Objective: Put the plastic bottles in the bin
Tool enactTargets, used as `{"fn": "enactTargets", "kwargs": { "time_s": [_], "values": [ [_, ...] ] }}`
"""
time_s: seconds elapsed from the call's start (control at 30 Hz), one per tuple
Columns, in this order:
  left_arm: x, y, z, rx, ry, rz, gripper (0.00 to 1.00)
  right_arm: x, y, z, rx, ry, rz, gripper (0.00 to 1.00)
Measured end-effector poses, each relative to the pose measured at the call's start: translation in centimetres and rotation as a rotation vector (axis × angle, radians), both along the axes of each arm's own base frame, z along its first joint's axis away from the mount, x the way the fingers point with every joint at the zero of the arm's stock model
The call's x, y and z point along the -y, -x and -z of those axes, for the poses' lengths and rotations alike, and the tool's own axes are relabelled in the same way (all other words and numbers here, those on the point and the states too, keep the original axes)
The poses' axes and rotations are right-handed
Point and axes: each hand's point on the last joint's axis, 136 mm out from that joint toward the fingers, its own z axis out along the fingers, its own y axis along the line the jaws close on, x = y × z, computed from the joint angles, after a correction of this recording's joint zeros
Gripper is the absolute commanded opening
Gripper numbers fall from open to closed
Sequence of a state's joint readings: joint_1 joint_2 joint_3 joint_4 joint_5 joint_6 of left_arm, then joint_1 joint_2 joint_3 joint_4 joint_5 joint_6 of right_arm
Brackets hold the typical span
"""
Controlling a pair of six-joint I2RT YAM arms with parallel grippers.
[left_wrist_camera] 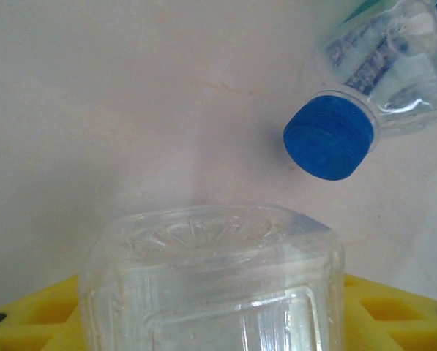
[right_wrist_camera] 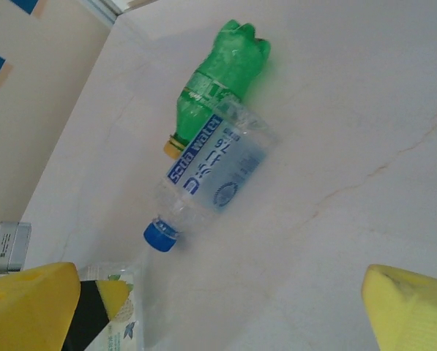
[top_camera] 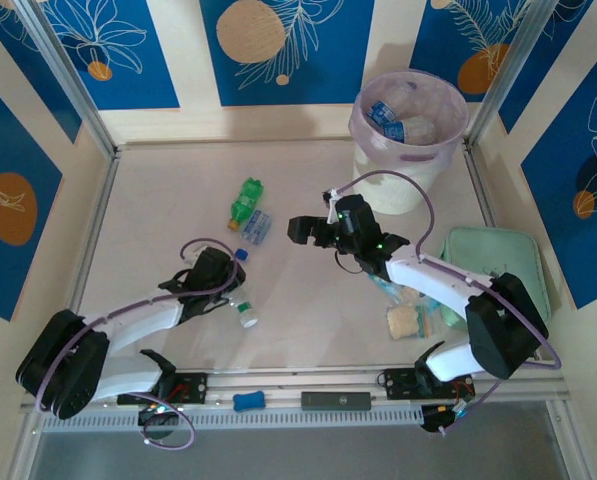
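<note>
Clear bottle (left_wrist_camera: 211, 285) sits clasped in left jaws; right jaws gape wide near a green bottle (right_wrist_camera: 222, 69) and a blue-capped bottle (right_wrist_camera: 211, 179).

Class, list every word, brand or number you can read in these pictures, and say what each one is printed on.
"Seta Water", as best it reads: white letters on the blue label of the clear plastic bottle with a blue cap.
Larger characters below it on that label: not readable.
Green plastic bottle with a yellow cap: label print too small to read.
Blue-and-white snack packet: print blurred.
</note>
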State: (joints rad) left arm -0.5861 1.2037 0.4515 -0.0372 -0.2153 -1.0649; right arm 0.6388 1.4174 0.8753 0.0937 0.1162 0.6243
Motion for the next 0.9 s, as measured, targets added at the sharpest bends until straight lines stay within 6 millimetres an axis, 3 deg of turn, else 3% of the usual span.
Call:
{"fn": "enactTargets", "kwargs": {
  "time_s": [0.13, 0.23, 0.43, 0.63, 0.9],
  "values": [
    [-0.1, -0.4, -2.1, 0.068, 0.026, -0.008, 0.52, -1.7, 0.5, -0.9, 0.009, -0.026, -0.066, 1.0],
    [-0.2, -0.8, -3.9, 0.13, 0.039, -0.011, 0.52, -3.5, 1.3, -1.4, 0.013, -0.056, -0.148, 0.94],
    [-0.2, -1.7, -6.6, 0.209, 0.076, -0.025, 0.52, -7.9, 4.0, -0.7, -0.022, -0.1, -0.335, 0.91],
    [0.4, -2.4, -7.9, 0.24, 0.13, -0.019, 0.53, -11.1, 7.0, 1.1, -0.085, -0.111, -0.457, 0.89],
    [0.9, -2.9, -8.6, 0.253, 0.219, -0.035, 0.53, -13.3, 9.5, 3.1, -0.17, -0.128, -0.541, 0.85]
  ]
}}
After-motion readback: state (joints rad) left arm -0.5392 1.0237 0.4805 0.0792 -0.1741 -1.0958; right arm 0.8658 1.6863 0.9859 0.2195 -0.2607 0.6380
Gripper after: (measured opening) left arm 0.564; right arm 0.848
